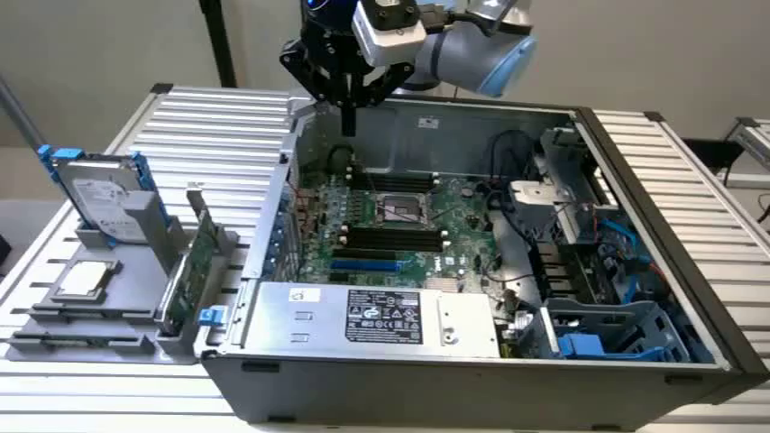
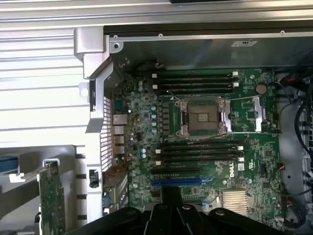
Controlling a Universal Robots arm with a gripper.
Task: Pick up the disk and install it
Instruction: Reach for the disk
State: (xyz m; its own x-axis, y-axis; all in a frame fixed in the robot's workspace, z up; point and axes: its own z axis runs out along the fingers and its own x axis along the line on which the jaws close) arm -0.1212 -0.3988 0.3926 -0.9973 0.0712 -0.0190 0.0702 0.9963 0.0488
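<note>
The disk (image 1: 106, 200) stands upright in a grey holder (image 1: 121, 298) on the table, at the exterior view's left. It is silver-grey with a white label and a bright blue frame around its edge. My gripper (image 1: 349, 124) hangs well away from it, above the far left corner of the open computer case (image 1: 481, 379). Its black fingers point straight down, shut, with nothing between them. In the wrist view the gripper (image 2: 171, 195) shows as a dark shape over the motherboard (image 2: 205, 147), just below the blue slot.
The grey holder also carries a small square silver-topped chip (image 1: 87, 278) and a thin green circuit card (image 1: 193, 271) standing on edge. Inside the case are a power supply (image 1: 373, 316), cables and a blue drive cage (image 1: 601, 338). The table (image 1: 673, 171) is ribbed metal.
</note>
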